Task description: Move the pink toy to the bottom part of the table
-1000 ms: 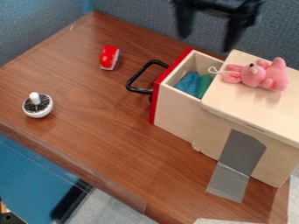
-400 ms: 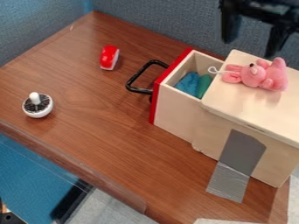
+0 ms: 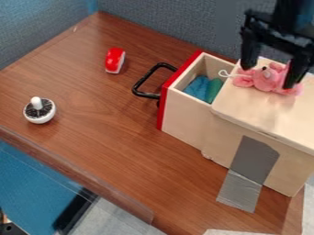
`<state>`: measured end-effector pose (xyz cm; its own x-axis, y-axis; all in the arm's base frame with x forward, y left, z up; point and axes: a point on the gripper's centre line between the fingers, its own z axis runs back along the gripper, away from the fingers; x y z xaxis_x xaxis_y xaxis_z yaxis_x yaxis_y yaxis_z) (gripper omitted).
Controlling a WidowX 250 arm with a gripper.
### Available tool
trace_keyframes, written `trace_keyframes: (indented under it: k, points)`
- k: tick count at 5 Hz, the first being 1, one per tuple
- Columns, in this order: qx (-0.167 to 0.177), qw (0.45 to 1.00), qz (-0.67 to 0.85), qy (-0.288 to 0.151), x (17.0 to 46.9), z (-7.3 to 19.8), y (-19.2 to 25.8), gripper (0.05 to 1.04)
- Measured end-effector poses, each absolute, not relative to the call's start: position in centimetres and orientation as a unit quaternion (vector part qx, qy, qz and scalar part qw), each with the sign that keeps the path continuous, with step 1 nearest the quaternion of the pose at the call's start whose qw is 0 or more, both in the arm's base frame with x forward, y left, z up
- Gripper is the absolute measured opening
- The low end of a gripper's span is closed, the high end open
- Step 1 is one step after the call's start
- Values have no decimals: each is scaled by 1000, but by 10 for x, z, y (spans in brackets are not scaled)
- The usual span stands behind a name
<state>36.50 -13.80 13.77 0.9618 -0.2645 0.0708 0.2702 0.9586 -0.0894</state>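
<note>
The pink toy (image 3: 264,80) is seen lying on the lid of the wooden box (image 3: 257,110), beside the open drawer (image 3: 191,98). The black pincer (image 3: 267,74) is held spread (its fingers well parted) over the toy, at the upper right.

A red toy (image 3: 114,60) lies beyond a white-rimmed round brush (image 3: 40,110).

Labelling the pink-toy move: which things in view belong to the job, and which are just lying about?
Job:
- pink toy
- gripper
- wooden box under the toy
- table

Lying about:
- red-and-white object
- round white-rimmed object
- blue item, green item in drawer
</note>
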Motion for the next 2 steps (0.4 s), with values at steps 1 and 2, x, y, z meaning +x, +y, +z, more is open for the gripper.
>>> trace_keyframes:
  k: [1,2]
  points:
    - [-46,990,-131,-33,369,132,-139,1000]
    - [-39,991,-128,-28,377,121,-139,1000]
